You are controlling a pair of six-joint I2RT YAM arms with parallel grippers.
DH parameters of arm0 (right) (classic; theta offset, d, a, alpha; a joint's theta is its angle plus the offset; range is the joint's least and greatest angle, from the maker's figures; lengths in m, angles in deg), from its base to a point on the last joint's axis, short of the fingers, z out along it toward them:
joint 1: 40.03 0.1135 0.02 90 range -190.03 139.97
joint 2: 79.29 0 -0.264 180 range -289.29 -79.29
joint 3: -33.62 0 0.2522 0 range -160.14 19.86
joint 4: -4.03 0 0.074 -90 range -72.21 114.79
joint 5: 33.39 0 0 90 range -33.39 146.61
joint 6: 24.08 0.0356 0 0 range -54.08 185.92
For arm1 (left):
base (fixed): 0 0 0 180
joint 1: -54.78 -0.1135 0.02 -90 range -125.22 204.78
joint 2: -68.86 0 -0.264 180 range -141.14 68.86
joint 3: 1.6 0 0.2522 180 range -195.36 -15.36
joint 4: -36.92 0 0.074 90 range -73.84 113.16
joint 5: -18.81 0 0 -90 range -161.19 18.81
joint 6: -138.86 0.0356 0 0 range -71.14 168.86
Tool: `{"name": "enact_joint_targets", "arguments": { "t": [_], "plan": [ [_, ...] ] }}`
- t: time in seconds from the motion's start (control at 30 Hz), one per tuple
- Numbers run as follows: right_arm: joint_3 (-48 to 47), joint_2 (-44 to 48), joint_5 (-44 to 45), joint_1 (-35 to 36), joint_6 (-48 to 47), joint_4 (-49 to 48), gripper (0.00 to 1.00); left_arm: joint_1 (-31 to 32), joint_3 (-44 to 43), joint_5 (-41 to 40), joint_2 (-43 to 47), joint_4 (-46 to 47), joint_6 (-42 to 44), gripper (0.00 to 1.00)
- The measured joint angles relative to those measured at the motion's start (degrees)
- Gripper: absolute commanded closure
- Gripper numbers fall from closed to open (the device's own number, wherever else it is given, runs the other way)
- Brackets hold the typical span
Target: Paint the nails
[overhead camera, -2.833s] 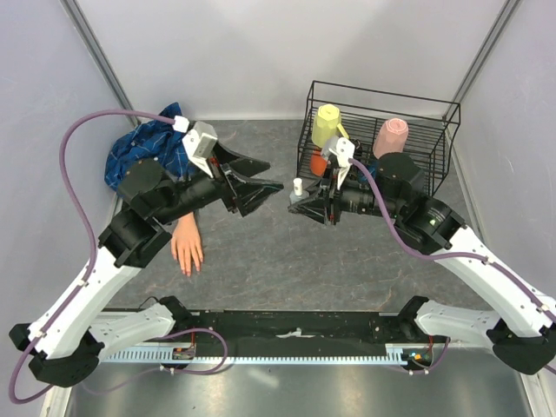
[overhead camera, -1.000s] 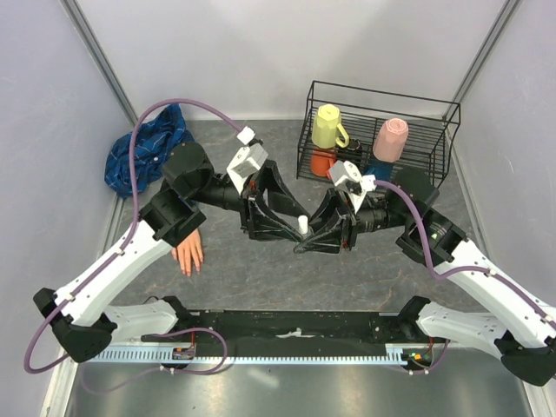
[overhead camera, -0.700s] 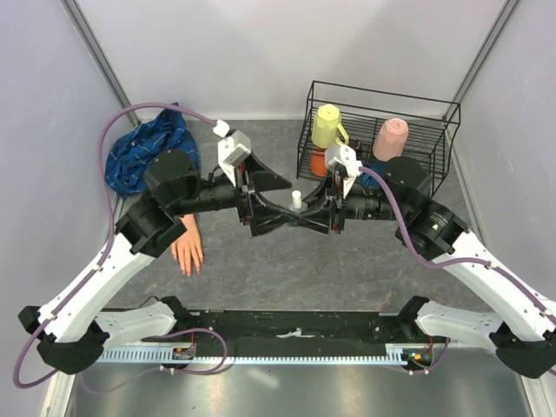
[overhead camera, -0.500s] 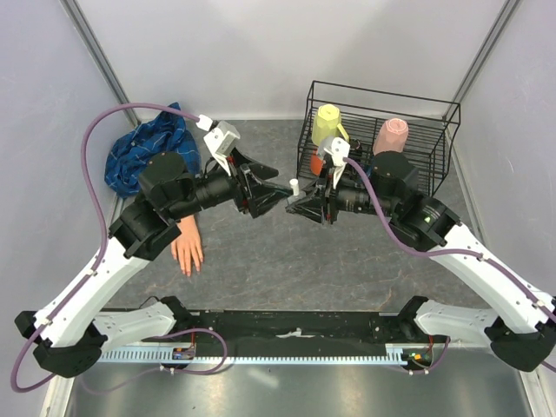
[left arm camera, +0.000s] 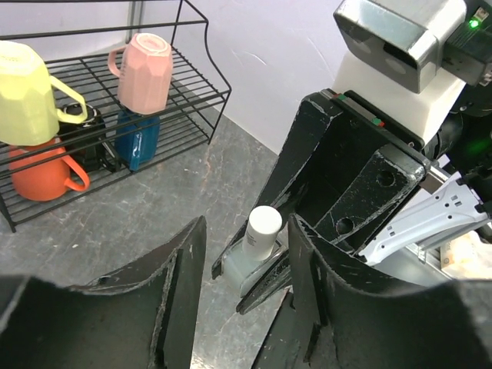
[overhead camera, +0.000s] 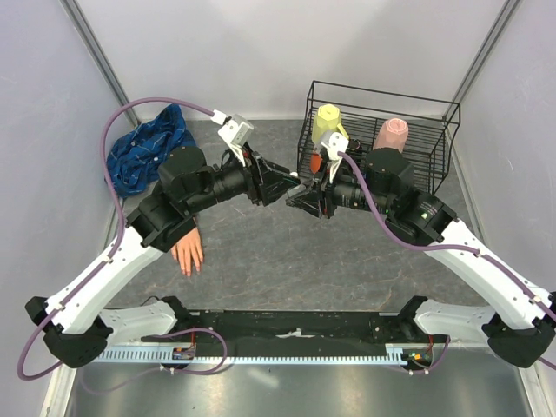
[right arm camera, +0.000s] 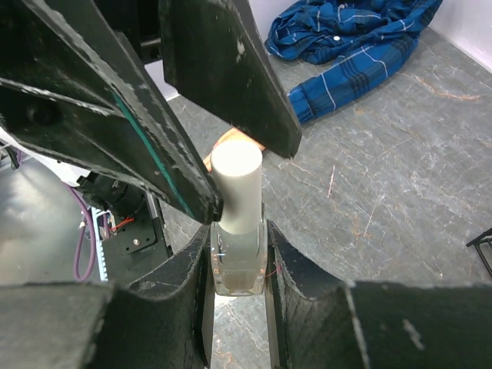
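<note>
My right gripper [right arm camera: 237, 307] [overhead camera: 301, 198] is shut on the glass body of a small nail polish bottle [right arm camera: 237, 257] with a white cap [left arm camera: 264, 224], and holds it upright above the floor. My left gripper [left arm camera: 246, 265] [overhead camera: 287, 180] is open, with its fingers [right arm camera: 181, 165] on either side of the cap; one of them looks to be touching it. The pale peach mannequin hand [overhead camera: 187, 249] lies palm down at the left, coming out of the blue plaid sleeve [overhead camera: 143, 156]. Its nails are too small to make out.
A black wire rack [overhead camera: 434, 148] stands at the back right, just behind the grippers. It holds a yellow mug [overhead camera: 326, 123], a pink mug [overhead camera: 391, 135], an orange mug [left arm camera: 42, 173] and a dark blue one [left arm camera: 137, 138]. Grey walls close in both sides.
My left gripper has closed in on the bottle, so its open fingers now flank the cap. The left gripper has shifted slightly toward the right. The hand has not moved.
</note>
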Motion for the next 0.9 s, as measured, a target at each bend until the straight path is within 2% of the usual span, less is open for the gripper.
{"name": "enact_joint_targets", "arguments": {
  "t": [0.07,0.1,0.17,0.3,0.43,0.6,0.7,0.77,0.83,0.87,0.9],
  "plan": [
    [0.0,0.0,0.0,0.0,0.0,0.0,1.0,0.1,0.0,0.0,-0.3,0.1,-0.3,0.6],
    [0.0,0.0,0.0,0.0,0.0,0.0,1.0,0.2,0.0,0.0,-0.4,0.2,-0.4,0.69],
    [0.0,0.0,0.3,0.0,0.1,0.1,1.0,0.3,0.0,0.4,-0.5,0.5,-0.9,0.73],
    [0.0,0.3,0.5,0.0,0.3,0.3,1.0,0.3,0.0,2.3,-0.8,1.7,-1.0,0.98],
    [0.0,1.3,-0.6,-0.1,0.5,0.7,1.0,-0.2,0.8,7.3,-0.9,4.5,-0.9,0.98],
    [1.8,5.1,-10.2,-0.3,1.9,-0.3,1.0,-1.9,5.9,26.6,-0.9,19.2,-2.4,0.98],
    [6.9,7.8,-23.0,-0.1,6.9,-7.6,1.0,-1.7,9.5,40.6,-1.7,33.9,-9.8,0.98],
    [11.2,8.4,-30.9,0.4,12.9,-18.0,1.0,-1.1,10.6,47.1,-2.4,41.6,-14.9,0.98],
    [13.8,7.9,-36.3,0.8,18.1,-26.4,1.0,-0.9,10.7,50.9,-2.8,44.5,-17.2,0.98],
    [14.2,7.6,-37.6,0.8,19.2,-27.8,1.0,-0.9,10.4,51.8,-2.9,43.7,-16.9,0.94],
    [14.3,7.4,-38.3,0.9,19.6,-28.2,1.0,-0.8,9.6,52.0,-2.9,41.4,-15.9,0.86]
  ]
}}
